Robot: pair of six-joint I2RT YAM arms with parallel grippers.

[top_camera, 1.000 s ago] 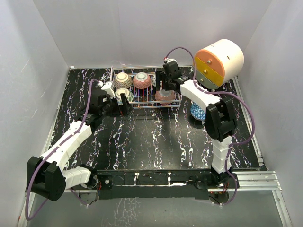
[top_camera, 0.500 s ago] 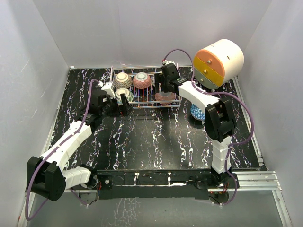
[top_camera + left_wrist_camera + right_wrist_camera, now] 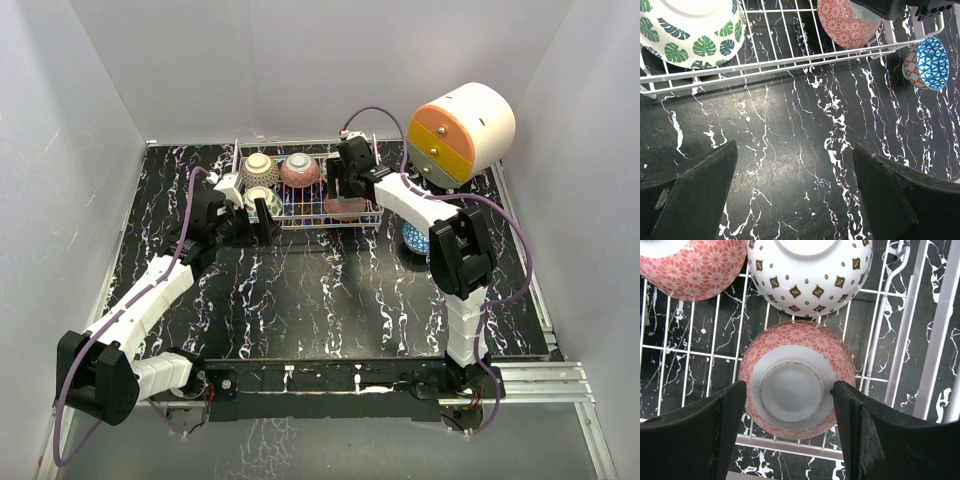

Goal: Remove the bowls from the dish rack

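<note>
your right arm rises from its base, bends at a high elbow and slants in over the right end of the dish rack (image 3: 312, 212), wrist pitched down. the right end effector (image 3: 789, 390) hangs straight over a pink-red bowl (image 3: 790, 347) that sits upside down on the rack floor by the near rail, pale foot ring facing the camera. its fingers (image 3: 705, 430) stand about a bowl's width apart, one on each side of that bowl. you cannot tell from either view whether they press on it.

behind it in the rack sit a grey-white bowl (image 3: 810, 275) with small diamonds and another pink-red bowl (image 3: 690, 265), both upside down.

your left arm stretches low and diagonally from its base to the near-left corner of the rack. the left end effector (image 3: 795, 155) is spread wide and holds nothing, with bare black marbled table (image 3: 790, 190) between the fingers. it hovers just in front of the rack's near rail, close to a green leaf-patterned bowl (image 3: 690, 30) inside the rack.

one bowl with a blue inside (image 3: 925, 62) lies on its side on the table, just past the rack's right end. a big white cylinder (image 3: 465, 130) stands at the far right.
</note>
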